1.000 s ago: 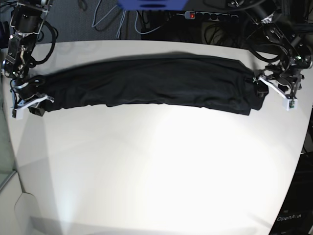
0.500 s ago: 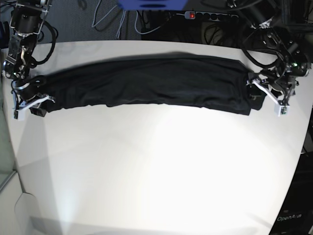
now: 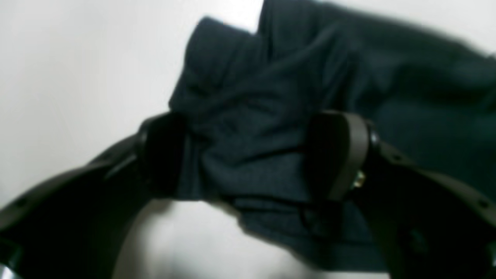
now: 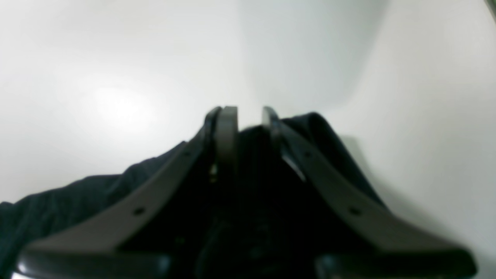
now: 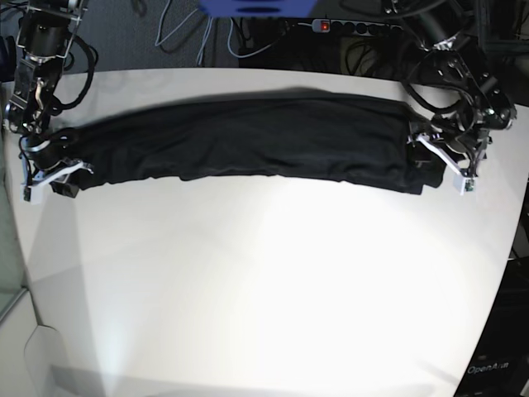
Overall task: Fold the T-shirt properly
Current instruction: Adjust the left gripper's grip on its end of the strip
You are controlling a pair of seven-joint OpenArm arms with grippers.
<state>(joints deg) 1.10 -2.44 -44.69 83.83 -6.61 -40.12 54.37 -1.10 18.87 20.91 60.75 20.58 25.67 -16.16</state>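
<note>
Garment: the black long-sleeved T-shirt of soft matte knit (image 5: 248,141) lies folded into a long narrow band across the far half of the white table (image 5: 264,281), running from the left edge almost to the right edge.
Garment surface: shallow creases along its length; the near edge is slightly wavy.
Left gripper: the left gripper (image 5: 440,157) sits at the band's right end, jaws spread wide.
Left wrist view: bunched dark cloth (image 3: 248,128) fills the gap between the two black fingers (image 3: 162,151) of the left gripper (image 3: 248,155); the fingers stand on either side of the fabric, and I cannot tell if they press it.
Right gripper: the right gripper (image 5: 51,175) is at the band's left end, jaws narrowed onto the cloth.
Right wrist view: the grey fingers (image 4: 226,135) of the right gripper (image 4: 248,120) are nearly together with dark cloth (image 4: 250,155) pinched between them.
Background: cables and a power strip with a red light (image 5: 324,26) beyond the far table edge.
</note>
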